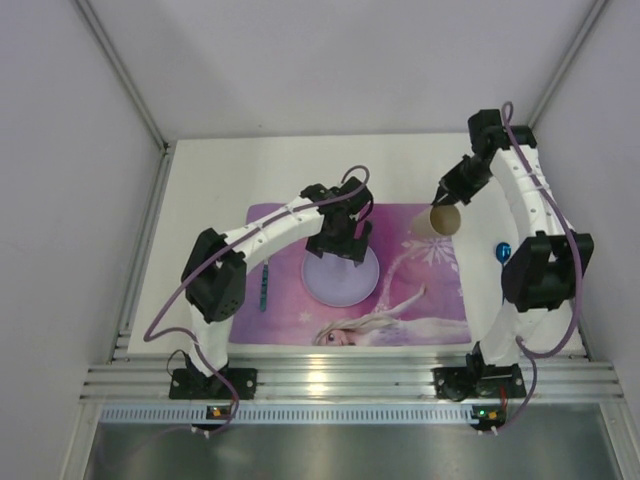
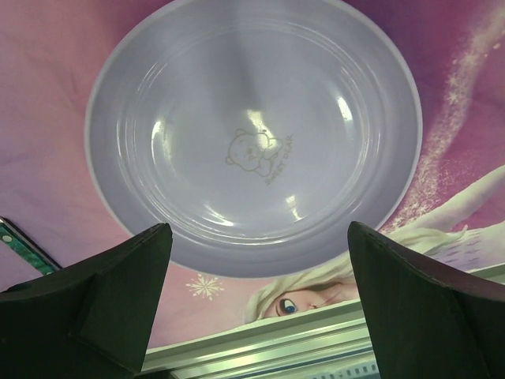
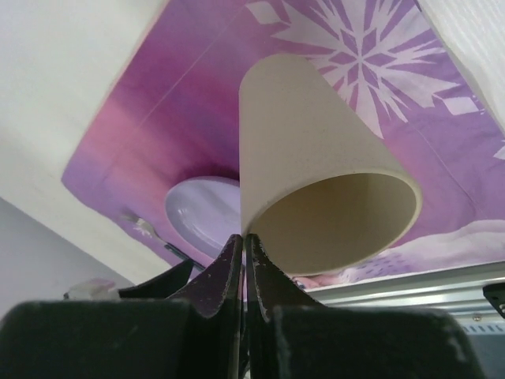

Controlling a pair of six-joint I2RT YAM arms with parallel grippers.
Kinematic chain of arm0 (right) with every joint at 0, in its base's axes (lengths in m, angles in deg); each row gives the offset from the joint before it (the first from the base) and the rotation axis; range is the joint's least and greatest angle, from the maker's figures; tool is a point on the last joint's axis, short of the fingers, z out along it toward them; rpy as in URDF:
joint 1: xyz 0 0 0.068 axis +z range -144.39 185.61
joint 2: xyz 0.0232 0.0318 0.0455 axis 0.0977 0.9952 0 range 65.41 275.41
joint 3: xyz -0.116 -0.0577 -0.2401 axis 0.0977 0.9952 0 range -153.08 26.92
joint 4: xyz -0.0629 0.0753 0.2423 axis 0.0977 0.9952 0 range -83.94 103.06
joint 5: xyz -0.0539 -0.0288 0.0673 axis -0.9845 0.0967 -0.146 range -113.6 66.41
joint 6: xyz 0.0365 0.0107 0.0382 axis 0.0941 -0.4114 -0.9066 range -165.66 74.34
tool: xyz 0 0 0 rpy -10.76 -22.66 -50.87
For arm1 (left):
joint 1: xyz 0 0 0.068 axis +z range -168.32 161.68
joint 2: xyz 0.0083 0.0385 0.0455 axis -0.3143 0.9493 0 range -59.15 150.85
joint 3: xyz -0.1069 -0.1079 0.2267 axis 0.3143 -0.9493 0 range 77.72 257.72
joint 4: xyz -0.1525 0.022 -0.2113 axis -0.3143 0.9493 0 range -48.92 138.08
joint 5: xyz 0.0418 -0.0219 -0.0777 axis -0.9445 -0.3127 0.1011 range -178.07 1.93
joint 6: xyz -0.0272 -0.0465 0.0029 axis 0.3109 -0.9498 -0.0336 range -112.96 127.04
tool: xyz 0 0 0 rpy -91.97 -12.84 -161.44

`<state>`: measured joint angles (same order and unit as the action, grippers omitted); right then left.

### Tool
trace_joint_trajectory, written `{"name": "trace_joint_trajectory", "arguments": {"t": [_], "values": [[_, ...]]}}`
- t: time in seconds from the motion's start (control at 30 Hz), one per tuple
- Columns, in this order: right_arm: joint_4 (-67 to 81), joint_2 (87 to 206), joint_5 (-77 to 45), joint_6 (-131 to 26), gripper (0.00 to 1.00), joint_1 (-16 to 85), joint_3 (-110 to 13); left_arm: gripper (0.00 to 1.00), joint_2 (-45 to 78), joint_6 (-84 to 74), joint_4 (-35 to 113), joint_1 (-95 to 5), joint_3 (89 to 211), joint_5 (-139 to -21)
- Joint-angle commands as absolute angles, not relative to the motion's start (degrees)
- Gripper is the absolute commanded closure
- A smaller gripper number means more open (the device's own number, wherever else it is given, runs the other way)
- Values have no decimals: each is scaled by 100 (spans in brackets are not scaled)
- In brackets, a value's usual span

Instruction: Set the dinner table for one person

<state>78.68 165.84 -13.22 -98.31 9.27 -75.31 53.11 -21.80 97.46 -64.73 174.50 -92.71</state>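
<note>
The white dinner table (image 1: 210, 180) carries a purple-pink princess placemat (image 1: 440, 300). A lilac plate (image 1: 340, 278) lies on the mat's middle and fills the left wrist view (image 2: 252, 126). My left gripper (image 1: 338, 240) hangs just over the plate's far side, open and empty (image 2: 258, 237). My right gripper (image 1: 447, 195) is shut on the rim of a beige cup (image 1: 445, 220) over the mat's far right part. In the right wrist view its jaws (image 3: 245, 241) pinch the cup's wall (image 3: 316, 166). I cannot tell whether the cup's base touches the mat.
A fork with a green handle (image 1: 263, 285) lies on the mat left of the plate and also shows in the right wrist view (image 3: 146, 230). A blue spoon (image 1: 503, 250) lies right of the mat, beside the right arm. An aluminium rail (image 1: 350, 380) runs along the near edge.
</note>
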Motion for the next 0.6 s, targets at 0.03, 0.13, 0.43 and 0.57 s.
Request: {"name": "trace_joint_trajectory", "arguments": {"t": [0.03, 0.13, 0.43, 0.57], "values": [[8270, 16956, -1507, -9910, 100, 1176, -8004, 2, 4825, -2258, 9469, -6201, 17221, -9150], [8156, 17245, -1516, -9928, 100, 1211, -8013, 2, 4693, -2284, 9425, -6042, 17089, -9132], [8323, 18353, -1665, -9752, 100, 1378, -9014, 2, 4429, -2293, 9346, -5638, 16702, -9079], [8314, 18591, -1569, -9708, 100, 1518, -9287, 2, 4420, -2276, 9311, -5489, 16597, -9062]]}}
